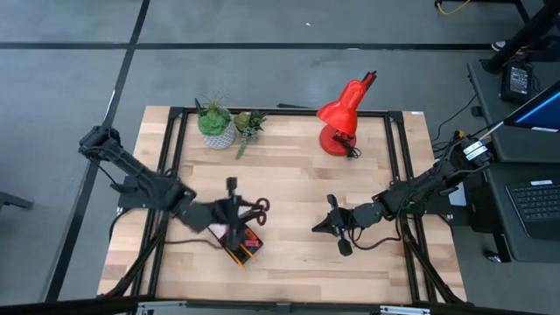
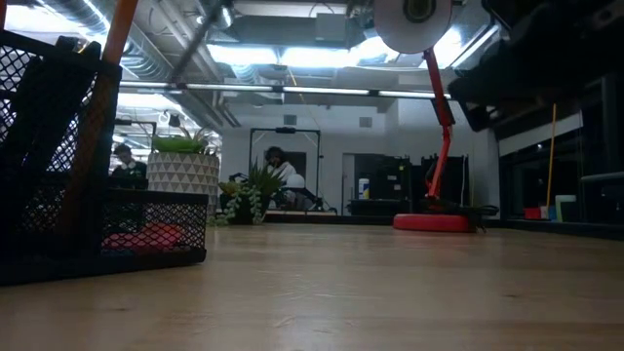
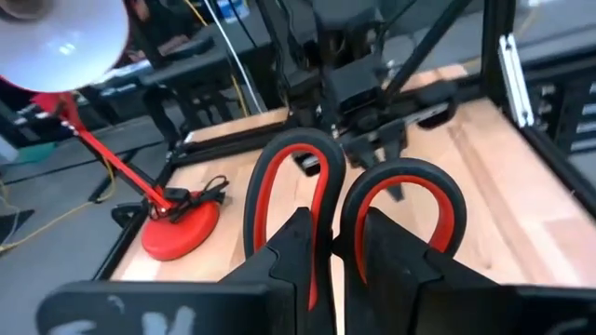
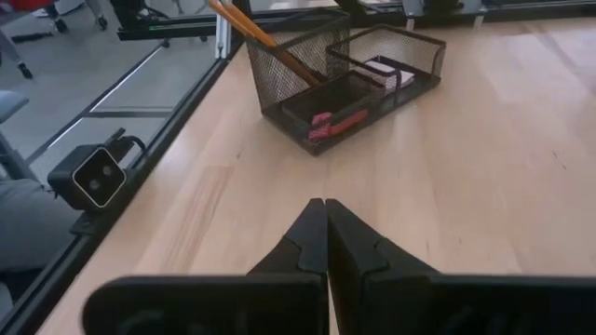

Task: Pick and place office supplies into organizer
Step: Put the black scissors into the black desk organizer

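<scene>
Red-and-black-handled scissors (image 3: 354, 195) stick out of my left gripper (image 3: 343, 265), which is shut on them above the table's near left (image 1: 234, 210). Just nearer than it stands the organizer (image 1: 242, 245), a black mesh tray (image 4: 349, 79). It holds an orange pencil (image 4: 265, 42) leaning in its tall cup, a pink sticky-note pad (image 4: 386, 70) and red and pink erasers (image 4: 335, 123). My right gripper (image 4: 325, 233) is shut on nothing. It hovers right of the table's middle (image 1: 320, 227), pointing at the organizer. My left gripper pinches the scissors between its two fingers (image 3: 298, 251) just behind the handle loops (image 3: 337, 244). The loops stick out beyond the fingertips and the fingers hide the blades. The fingers lie along the scissors, about level, coming from the table's left. The scissors are clear of the table.
A red desk lamp (image 1: 343, 118) stands at the far right, with two potted plants (image 1: 217, 122) (image 1: 249, 124) at the far left. A black frame (image 1: 398, 166) runs round the tabletop. Bare wood lies between the grippers and along the near edge. People sit in the room behind (image 2: 278, 161).
</scene>
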### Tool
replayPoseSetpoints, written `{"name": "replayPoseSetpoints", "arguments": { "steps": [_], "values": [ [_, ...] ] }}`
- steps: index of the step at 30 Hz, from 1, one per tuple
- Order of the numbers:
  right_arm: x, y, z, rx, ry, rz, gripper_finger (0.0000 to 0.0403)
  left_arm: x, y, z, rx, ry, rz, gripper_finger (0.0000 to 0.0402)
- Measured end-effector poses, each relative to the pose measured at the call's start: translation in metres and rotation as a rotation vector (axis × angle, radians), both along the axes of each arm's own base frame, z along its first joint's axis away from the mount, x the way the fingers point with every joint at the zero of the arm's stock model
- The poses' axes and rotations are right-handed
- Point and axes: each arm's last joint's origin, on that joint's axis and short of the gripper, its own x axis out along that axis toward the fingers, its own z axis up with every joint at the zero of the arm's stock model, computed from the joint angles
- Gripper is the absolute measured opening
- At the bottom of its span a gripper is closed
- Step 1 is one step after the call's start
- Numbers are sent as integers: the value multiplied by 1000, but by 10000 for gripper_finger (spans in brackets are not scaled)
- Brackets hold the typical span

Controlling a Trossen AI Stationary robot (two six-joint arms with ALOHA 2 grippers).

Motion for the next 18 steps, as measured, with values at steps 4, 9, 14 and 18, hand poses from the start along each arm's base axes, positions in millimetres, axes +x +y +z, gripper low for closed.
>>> {"name": "replayPoseSetpoints", "arguments": {
  "steps": [4, 9, 14, 18],
  "values": [
    [0, 0, 1, 2, -8, 1, 0, -15, -23, 4, -9, -67, 40, 68],
    [1, 0, 1, 6, -14, 0, 0, -32, -45, 12, -4, -156, 90, 68],
    [1, 0, 3, -1, -36, 4, 0, -46, -58, 12, -59, -203, 156, 68],
    [1, 0, 4, -8, -42, 8, 0, -49, -73, 1, -38, -207, 204, 68]
  ]
}}
